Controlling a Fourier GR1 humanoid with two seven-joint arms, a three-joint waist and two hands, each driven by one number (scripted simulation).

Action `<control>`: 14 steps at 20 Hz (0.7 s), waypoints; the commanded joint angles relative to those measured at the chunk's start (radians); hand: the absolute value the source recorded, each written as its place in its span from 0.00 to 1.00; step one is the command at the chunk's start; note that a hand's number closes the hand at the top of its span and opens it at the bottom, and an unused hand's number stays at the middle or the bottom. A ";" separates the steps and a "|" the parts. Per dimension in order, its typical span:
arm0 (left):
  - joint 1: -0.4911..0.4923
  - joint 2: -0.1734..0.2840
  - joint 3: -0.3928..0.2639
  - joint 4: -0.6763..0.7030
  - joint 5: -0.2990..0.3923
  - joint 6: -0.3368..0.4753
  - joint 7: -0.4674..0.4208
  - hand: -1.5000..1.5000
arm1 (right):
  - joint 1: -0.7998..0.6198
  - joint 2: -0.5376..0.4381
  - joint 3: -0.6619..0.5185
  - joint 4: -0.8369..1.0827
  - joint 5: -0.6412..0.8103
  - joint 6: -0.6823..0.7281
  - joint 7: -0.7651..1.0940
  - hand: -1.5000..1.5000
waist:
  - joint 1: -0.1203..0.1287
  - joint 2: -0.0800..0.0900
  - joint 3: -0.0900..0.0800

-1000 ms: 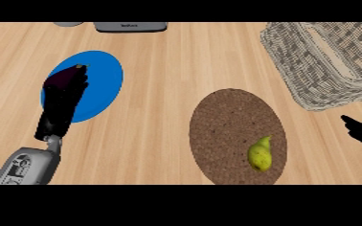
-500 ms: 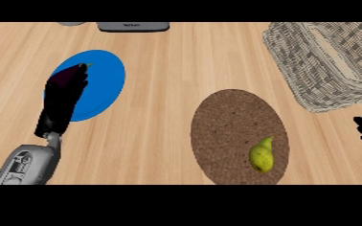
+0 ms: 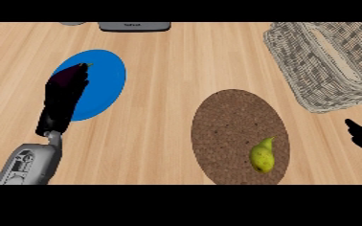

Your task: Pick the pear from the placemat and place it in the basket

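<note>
The yellow pear lies untouched on the brown placemat; the right hand barely shows at the edge, fingers impossible to judge; the left hand is closed around a dark purple eggplant over the blue plate; farther right stands the wicker basket.

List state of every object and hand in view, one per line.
pear: lying on the placemat, not held
placemat: flat on the counter
basket: upright, nothing seen inside
blue plate: partly covered by the left hand
left hand: closed around a dark purple eggplant
right hand: only a tip at the right edge
</note>
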 commanded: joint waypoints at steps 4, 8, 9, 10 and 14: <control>0.020 -0.044 0.010 -0.032 -0.054 0.008 0.016 0.50 | -0.129 0.122 0.062 0.140 0.117 0.007 -0.024 0.00 | 0.005 0.001 0.000; -0.044 -0.057 0.020 -0.042 -0.082 0.009 0.078 0.50 | -0.143 0.167 0.089 0.185 0.176 0.022 -0.044 0.00 | 0.004 0.000 0.000; 0.024 -0.032 0.059 0.014 -0.038 -0.060 -0.052 0.50 | -0.187 0.160 0.079 0.250 0.192 0.025 -0.073 0.00 | 0.006 0.001 0.000; 0.021 -0.024 0.047 -0.096 -0.048 -0.048 0.079 0.50 | -0.101 0.227 0.133 0.156 0.253 -0.029 -0.070 0.00 | 0.004 -0.001 0.000; -0.014 -0.068 0.065 -0.028 -0.087 -0.044 0.047 0.50 | -0.172 0.239 0.107 0.298 0.302 -0.005 -0.142 0.00 | 0.003 0.000 0.000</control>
